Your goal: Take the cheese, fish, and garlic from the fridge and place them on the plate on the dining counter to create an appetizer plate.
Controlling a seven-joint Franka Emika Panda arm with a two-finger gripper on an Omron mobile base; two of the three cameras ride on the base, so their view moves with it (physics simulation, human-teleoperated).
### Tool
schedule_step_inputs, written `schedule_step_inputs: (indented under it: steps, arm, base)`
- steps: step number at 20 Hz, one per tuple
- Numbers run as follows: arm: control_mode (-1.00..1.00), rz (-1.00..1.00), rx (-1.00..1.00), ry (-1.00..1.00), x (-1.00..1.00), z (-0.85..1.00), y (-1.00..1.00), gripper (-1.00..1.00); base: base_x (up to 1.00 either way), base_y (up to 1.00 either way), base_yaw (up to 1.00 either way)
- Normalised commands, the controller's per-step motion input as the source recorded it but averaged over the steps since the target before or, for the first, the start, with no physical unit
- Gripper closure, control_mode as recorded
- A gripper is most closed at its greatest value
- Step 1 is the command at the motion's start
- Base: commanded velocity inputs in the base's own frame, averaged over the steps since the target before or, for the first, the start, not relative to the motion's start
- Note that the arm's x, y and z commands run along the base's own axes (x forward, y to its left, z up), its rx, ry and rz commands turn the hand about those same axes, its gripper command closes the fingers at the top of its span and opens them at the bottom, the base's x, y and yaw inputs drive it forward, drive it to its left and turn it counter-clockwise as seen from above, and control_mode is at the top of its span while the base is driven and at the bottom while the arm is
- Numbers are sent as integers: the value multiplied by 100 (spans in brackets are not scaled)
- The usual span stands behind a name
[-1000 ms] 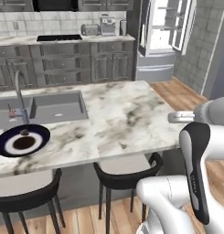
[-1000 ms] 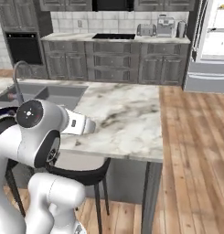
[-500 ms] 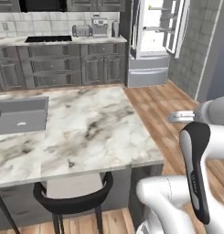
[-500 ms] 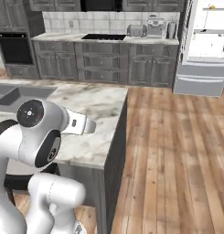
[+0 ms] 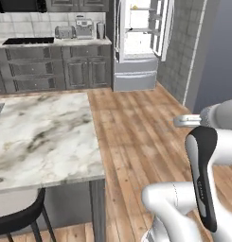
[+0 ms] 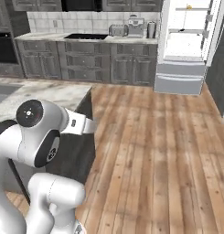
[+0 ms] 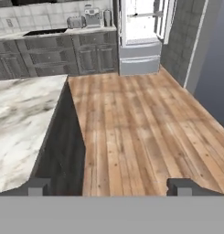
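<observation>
**Open fridge ahead across the wood floor, claw wide and empty**

Here we are on the plank floor, and the fridge [image 5: 138,45] stands at the far end of the room, its upper doors swung open and the bright white inside on show. In the right base view the fridge [image 6: 186,43] sits at the top right, two grey drawers closed below the lit compartment. High on a top shelf there is a small yellow-orange speck, the cheese [image 6: 189,7], too small to make out any shape. A small dark mark sits on the middle shelf in the left base view; I cannot tell what it is.

To the left lies the dining counter [image 5: 41,137], white marble with grey-brown veins, its near corner jutting toward the floor, and a black stool [image 5: 18,222] tucked under its edge. The hand view catches the same counter [image 7: 22,119] with its dark side panel dropping to the boards.

The gripper [image 7: 111,186] points straight down the room at the fridge [image 7: 141,36], its two dark fingertips [image 7: 38,186] set far apart at the bottom of the hand view, nothing between them but floorboards.

Along the back wall run grey cabinets [image 5: 56,66] with a toaster [image 5: 64,32] and a coffee machine [image 5: 84,28] on the wall counter.
</observation>
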Motion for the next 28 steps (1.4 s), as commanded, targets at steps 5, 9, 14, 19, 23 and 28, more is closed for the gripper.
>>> schedule_step_inputs:
  steps: [5,9,14,19,23,28]
  arm:
    - [100,0,0,0,0,0,0,-100]
    - [100,0,0,0,0,0,0,-100]
    - [100,0,0,0,0,0,0,-100]
    - [100,0,0,0,0,0,0,-100]
    - [100,0,0,0,0,0,0,-100]
    - [100,0,0,0,0,0,0,-100]
  base:
    - [0,-100,0]
    - [0,-100,0]
    - [36,-83,0]
    - [97,-10,0]
    - [100,0,0]
    - [100,-8,0]
